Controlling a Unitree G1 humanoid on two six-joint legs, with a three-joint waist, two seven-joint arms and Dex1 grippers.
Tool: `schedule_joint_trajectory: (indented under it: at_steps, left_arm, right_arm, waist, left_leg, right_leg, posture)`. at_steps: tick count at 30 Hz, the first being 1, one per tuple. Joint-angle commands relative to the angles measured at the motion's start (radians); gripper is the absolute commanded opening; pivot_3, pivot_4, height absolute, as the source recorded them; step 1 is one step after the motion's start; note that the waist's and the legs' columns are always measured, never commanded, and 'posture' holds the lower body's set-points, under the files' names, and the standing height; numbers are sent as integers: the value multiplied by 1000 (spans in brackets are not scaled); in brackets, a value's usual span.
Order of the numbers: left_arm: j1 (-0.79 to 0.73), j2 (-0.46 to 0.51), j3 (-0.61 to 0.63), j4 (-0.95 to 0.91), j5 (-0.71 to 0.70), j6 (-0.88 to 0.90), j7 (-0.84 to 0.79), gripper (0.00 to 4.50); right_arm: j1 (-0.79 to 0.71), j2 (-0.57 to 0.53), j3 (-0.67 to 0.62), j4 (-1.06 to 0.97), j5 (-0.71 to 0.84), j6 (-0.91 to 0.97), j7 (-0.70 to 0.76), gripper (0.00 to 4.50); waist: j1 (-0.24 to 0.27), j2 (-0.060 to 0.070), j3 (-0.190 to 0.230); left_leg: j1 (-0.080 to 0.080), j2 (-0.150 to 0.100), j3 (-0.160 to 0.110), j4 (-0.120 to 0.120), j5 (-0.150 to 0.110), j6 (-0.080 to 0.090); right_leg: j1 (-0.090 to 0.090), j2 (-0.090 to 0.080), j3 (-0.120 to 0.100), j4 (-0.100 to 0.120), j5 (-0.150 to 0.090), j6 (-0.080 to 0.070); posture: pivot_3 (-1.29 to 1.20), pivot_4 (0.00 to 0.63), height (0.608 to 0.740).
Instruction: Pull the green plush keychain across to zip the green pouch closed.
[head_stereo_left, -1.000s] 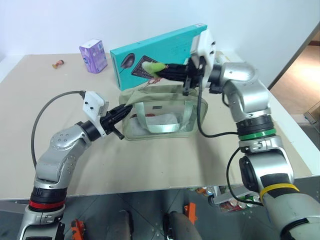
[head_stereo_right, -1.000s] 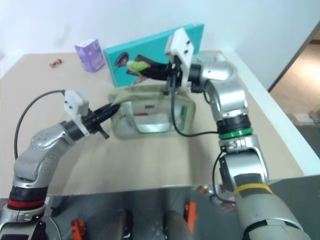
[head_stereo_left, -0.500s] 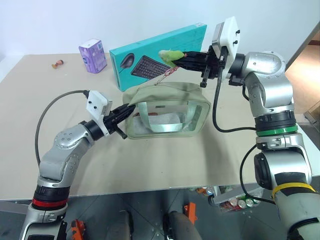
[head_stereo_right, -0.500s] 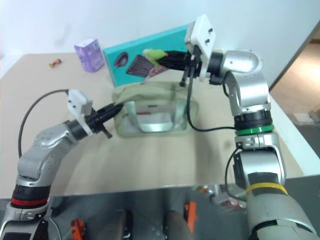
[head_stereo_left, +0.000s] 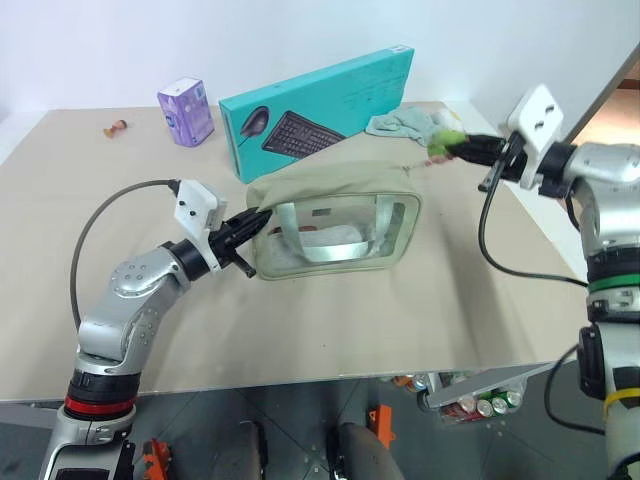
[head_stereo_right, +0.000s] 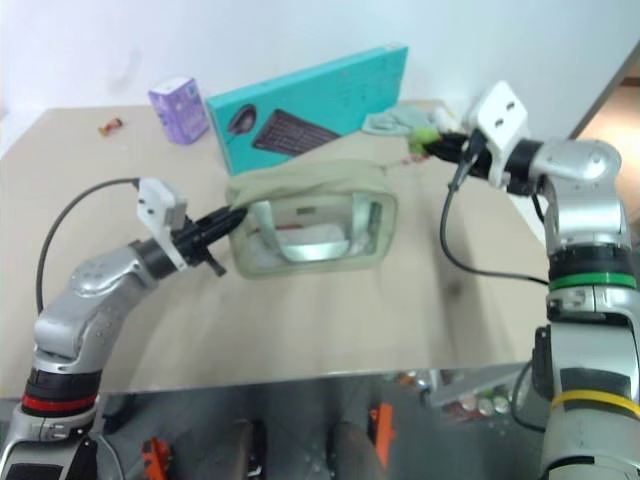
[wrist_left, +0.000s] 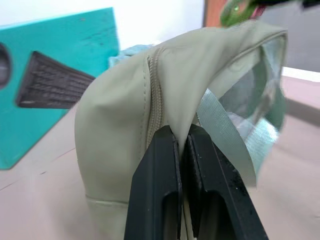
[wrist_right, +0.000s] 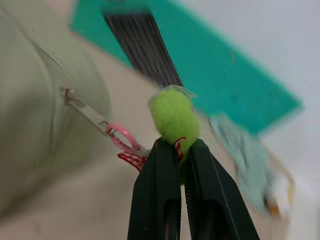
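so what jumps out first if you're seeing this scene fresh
The green pouch in the middle of the table is stretched between two arms: the left tool is shut on its left end, and the right tool is shut on the green plush keychain out past its right end. Behind the pouch a teal keyboard box stands on edge, with a small purple pack further left.

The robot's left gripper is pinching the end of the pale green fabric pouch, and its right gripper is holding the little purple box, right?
Not quite. The left gripper does pinch the end of the pale sage-green fabric pouch, but the right gripper holds the small lime-green fuzzy plush keychain, as the right wrist view shows. The little purple box stands untouched at the table's far side.
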Motion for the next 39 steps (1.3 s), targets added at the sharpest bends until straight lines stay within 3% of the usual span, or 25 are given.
schedule_joint_trajectory:
  at_steps: [1, 11, 22, 23, 28, 35, 36, 39]
  left_arm:
    - [-1, 19, 37, -18, 7, 10, 19, 0]
    - [-11, 17, 27, -14, 35, 0, 37, 0]
    - [-10, 8, 30, -14, 33, 0, 22, 0]
    - [-9, 6, 41, -15, 22, 0, 20, 0]
    - [17, 52, 110, -52, -35, 6, -20, 1762]
    - [143, 142, 268, -141, -126, 43, -38, 4091]
    - [186, 154, 277, -151, -108, 33, -39, 4440]
    - [355, 148, 272, -187, -18, -50, -32, 4479]
  right_arm:
    - [46, -59, -20, 1, -70, -39, -87, 13]
    - [301, 92, 19, -216, -103, 44, -195, 13]
    - [309, 167, -30, -267, -18, 157, -211, 13]
    - [313, 164, -44, -286, 12, 177, -191, 337]
    - [396, 69, -153, -483, 210, 354, -8, 2068]
    - [555, -3, -256, -672, 363, 548, 52, 4451]
    - [577, -1, -268, -703, 388, 573, 52, 4500]
    - [666, 42, -279, -805, 434, 600, 23, 4500]
  waist:
    - [-2, 0, 0]
    - [-4, 0, 0]
    - [-7, 0, 0]
    - [-7, 0, 0]
    - [-3, 0, 0]
    - [-3, 0, 0]
    - [-3, 0, 0]
    - [-4, 0, 0]
  left_leg:
    - [0, 0, 0, 0, 0, 0]
    - [2, 1, -1, -1, 0, 0]
    - [3, 1, 0, 0, 0, 0]
    - [3, 1, 0, 0, 0, 0]
    - [2, 1, -1, 0, 0, 0]
    - [2, 2, -1, 0, 0, 0]
    - [3, 2, -1, 0, 0, 0]
    - [4, 2, -2, -1, 0, 0]
  right_leg:
    - [0, 0, 0, 0, 0, 0]
    - [2, 2, 1, 0, 1, 1]
    - [2, 3, 1, 1, 1, 1]
    - [2, 3, 1, 1, 1, 1]
    - [1, 2, 1, 0, 1, 1]
    - [2, 2, 1, 0, 0, 1]
    - [2, 2, 1, 0, 0, 1]
    - [2, 1, 3, 0, 0, -1]
  posture:
    - [0, 150, 740]
    - [0, 150, 740]
    - [0, 150, 740]
    - [0, 150, 740]
    - [0, 150, 740]
    - [0, 150, 740]
    - [0, 150, 740]
    - [0, 150, 740]
